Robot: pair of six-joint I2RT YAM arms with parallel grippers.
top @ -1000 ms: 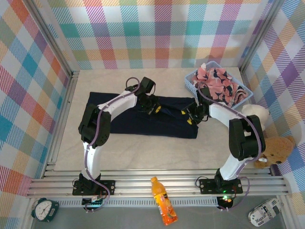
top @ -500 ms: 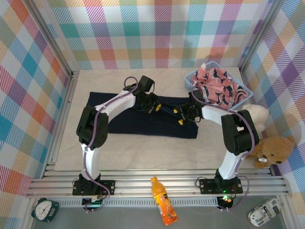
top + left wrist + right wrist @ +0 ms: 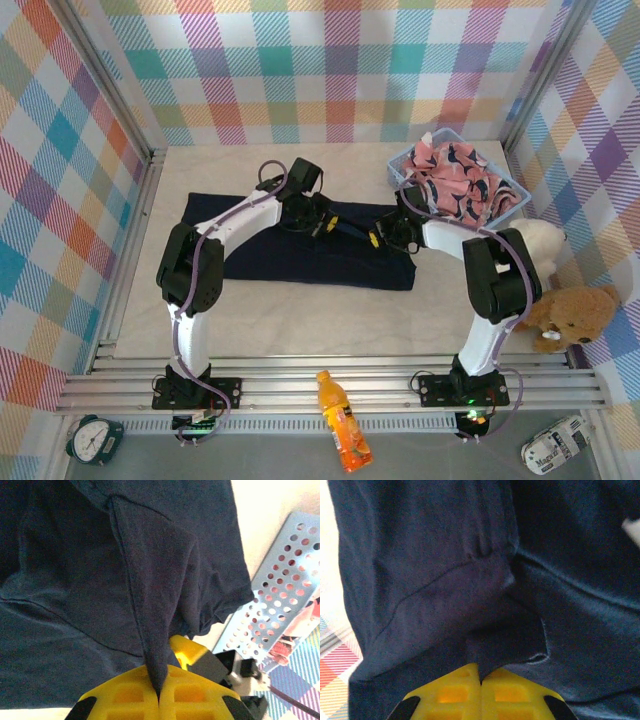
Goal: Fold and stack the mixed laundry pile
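Top external view: the navy trousers (image 3: 290, 262) lie spread flat across the middle of the table (image 3: 300, 320), and both my arms reach over them. My left gripper (image 3: 322, 226) sits at the upper edge of the cloth near its middle. My right gripper (image 3: 378, 238) is close beside it, toward the right end.

Left wrist view: my fingers (image 3: 130, 697) are pressed together on a raised ridge of the navy fabric, which rises from between them as a taut fold.

Right wrist view: the fingers (image 3: 450, 695) are likewise closed on a pinch of the trousers' cloth. It is probably a hem edge, though the dark fabric makes that hard to tell.

The pink printed garment (image 3: 455, 175) is heaped in the light blue basket (image 3: 516, 196) at the table's far right corner, just beyond the trousers' right end.
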